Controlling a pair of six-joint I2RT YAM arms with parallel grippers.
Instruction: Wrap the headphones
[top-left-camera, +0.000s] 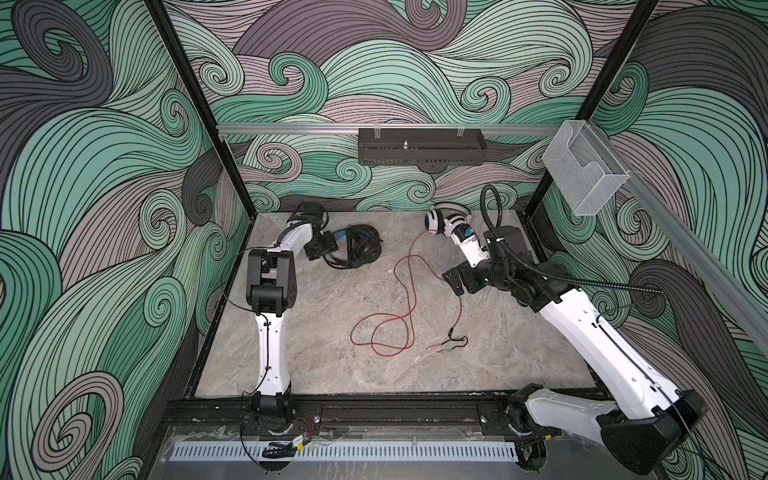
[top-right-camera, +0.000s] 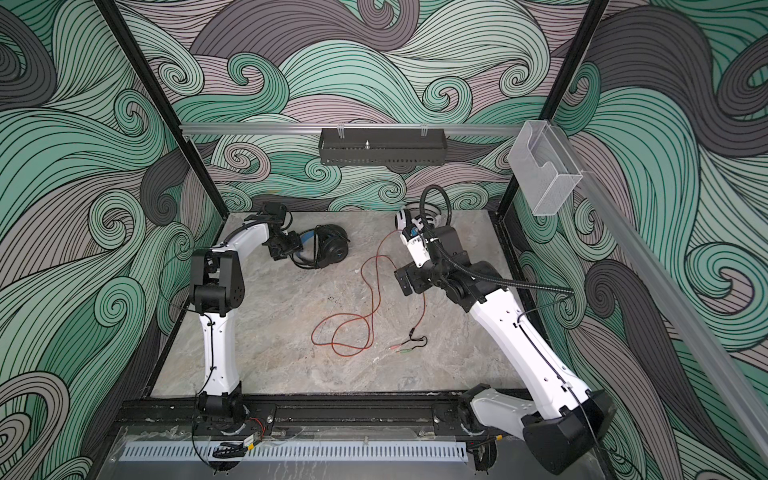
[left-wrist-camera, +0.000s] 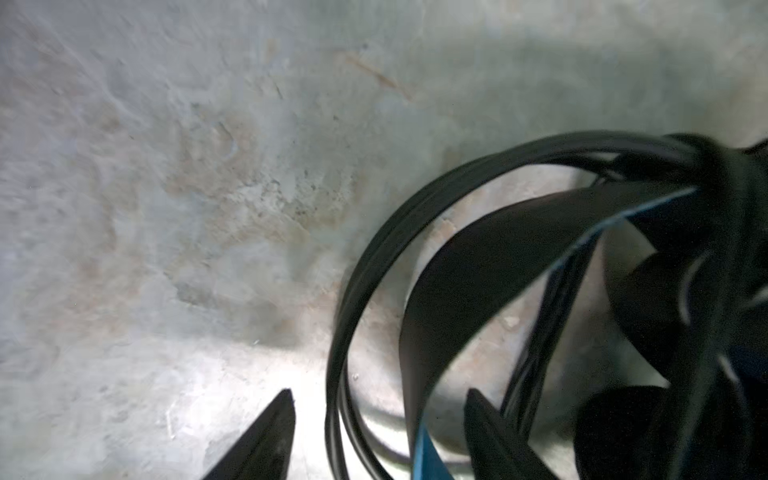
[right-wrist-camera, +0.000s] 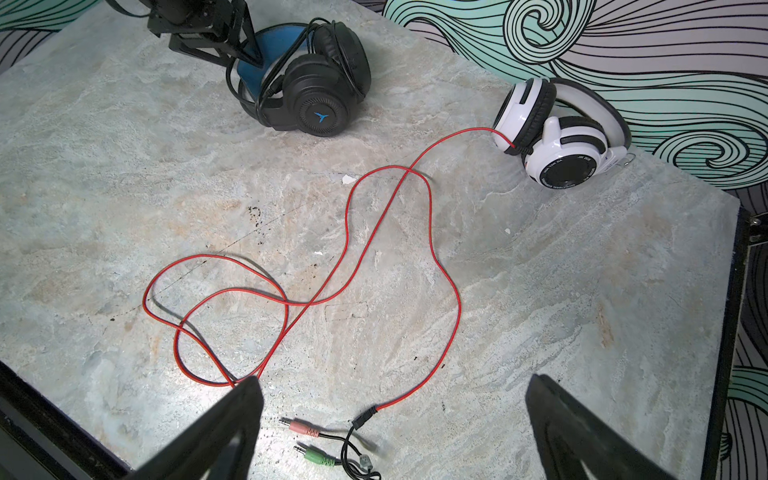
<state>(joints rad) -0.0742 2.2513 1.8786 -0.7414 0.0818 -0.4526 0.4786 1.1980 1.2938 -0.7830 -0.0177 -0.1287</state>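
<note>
The left gripper (left-wrist-camera: 380, 409) has its jaws apart, with the black cord (left-wrist-camera: 351, 299) and blue headband (left-wrist-camera: 428, 457) lying loose between its fingers and nothing pinched. The step looks like releasing the black headset (right-wrist-camera: 316, 95). Backing straight out should avoid snagging the wound loops. The right gripper (right-wrist-camera: 395, 395) gapes wide and empty above the red cord (right-wrist-camera: 432, 257), whose pink plug (right-wrist-camera: 299, 427) and green plug (right-wrist-camera: 316, 457) lie just beneath. The white headset (right-wrist-camera: 552, 137) sits well beyond. Counted: two headsets, two cords, two plugs.
</note>
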